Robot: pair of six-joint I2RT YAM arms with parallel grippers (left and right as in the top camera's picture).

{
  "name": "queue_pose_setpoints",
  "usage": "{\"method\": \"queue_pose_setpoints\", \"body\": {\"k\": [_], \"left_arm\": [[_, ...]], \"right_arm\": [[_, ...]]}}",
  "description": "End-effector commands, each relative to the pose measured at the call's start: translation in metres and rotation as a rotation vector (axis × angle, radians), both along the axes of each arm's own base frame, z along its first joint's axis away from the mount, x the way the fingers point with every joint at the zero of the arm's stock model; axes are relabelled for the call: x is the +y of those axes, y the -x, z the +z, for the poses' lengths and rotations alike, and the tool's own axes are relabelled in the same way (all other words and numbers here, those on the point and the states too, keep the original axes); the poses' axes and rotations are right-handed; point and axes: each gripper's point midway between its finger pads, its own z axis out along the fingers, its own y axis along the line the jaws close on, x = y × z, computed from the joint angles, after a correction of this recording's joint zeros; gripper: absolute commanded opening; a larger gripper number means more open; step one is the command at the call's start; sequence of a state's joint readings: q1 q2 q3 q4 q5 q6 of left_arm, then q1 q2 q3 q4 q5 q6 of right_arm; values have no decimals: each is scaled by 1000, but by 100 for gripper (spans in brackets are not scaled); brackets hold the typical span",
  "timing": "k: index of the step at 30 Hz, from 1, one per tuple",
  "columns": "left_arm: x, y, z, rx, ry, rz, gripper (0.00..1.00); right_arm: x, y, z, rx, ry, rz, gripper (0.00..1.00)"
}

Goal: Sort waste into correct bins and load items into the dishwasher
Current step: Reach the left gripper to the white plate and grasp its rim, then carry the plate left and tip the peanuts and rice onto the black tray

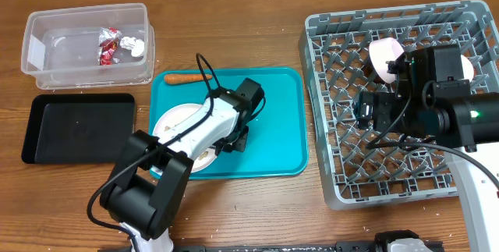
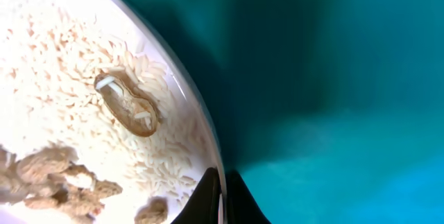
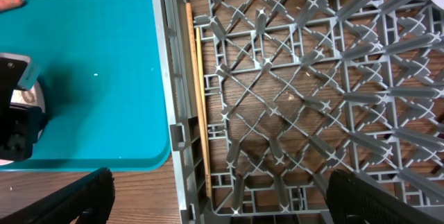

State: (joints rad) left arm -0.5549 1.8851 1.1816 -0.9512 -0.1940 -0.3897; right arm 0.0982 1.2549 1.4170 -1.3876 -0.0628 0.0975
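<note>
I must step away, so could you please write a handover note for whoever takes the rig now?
Left claw: shut on the rim of the white round plate on the teal tray.
Right claw: open over the grey plastic lattice dish rack.
Done: thin wooden chopsticks and a pale bowl racked; red foil wrappers in the clear plastic tub.
Remaining: bin the plate's whitish scraps, rack it.

The left arm [image 1: 195, 123] has a white link between bulky black joints, with a thin black cable [image 1: 204, 69] looping off it. The right arm [image 1: 437, 104] is boxy and black, with a small green light [image 1: 474, 114].
</note>
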Motion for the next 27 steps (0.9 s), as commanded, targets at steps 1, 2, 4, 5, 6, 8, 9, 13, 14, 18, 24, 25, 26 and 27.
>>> {"method": "queue_pose_setpoints", "body": {"k": [1, 2, 4, 5, 6, 8, 9, 13, 14, 18, 24, 25, 26, 27], "left_arm": [[1, -11, 8, -10, -24, -4, 4], [0, -13, 13, -8, -25, -4, 4], [0, -14, 21, -4, -33, -3, 4], [2, -15, 26, -10, -49, 16, 4], [5, -16, 30, -16, -65, 31, 4], [9, -19, 39, -30, -96, 48, 4], [10, -20, 43, -32, -103, 47, 4], [11, -22, 57, -31, -119, 46, 4], [12, -24, 60, -39, -128, 54, 4], [15, -27, 71, -53, -144, 77, 4], [25, -35, 92, -57, -145, 119, 4], [28, -37, 95, -59, -143, 129, 4], [33, -41, 99, -62, -141, 150, 4], [37, -42, 101, -63, -141, 161, 4]], "right_arm": [[-1, -1, 0, -2, -1, -7, 100], [-1, -1, 0, -2, -1, -7, 100], [-1, -1, 0, -2, -1, -7, 100], [-1, -1, 0, -2, -1, -7, 100], [-1, -1, 0, -2, -1, -7, 100], [-1, -1, 0, -2, -1, -7, 100], [-1, -1, 0, -2, -1, -7, 100], [-1, -1, 0, -1, -1, -7, 100], [-1, 0, -1, 1, -1, -7, 100], [-1, 0, -1, 2, -1, -7, 100], [-1, 1, -1, 6, 0, -7, 100], [-1, 1, -1, 7, 0, -7, 100], [-1, 2, -1, 8, 0, -7, 100], [-1, 2, -1, 9, 0, -7, 100]]}}
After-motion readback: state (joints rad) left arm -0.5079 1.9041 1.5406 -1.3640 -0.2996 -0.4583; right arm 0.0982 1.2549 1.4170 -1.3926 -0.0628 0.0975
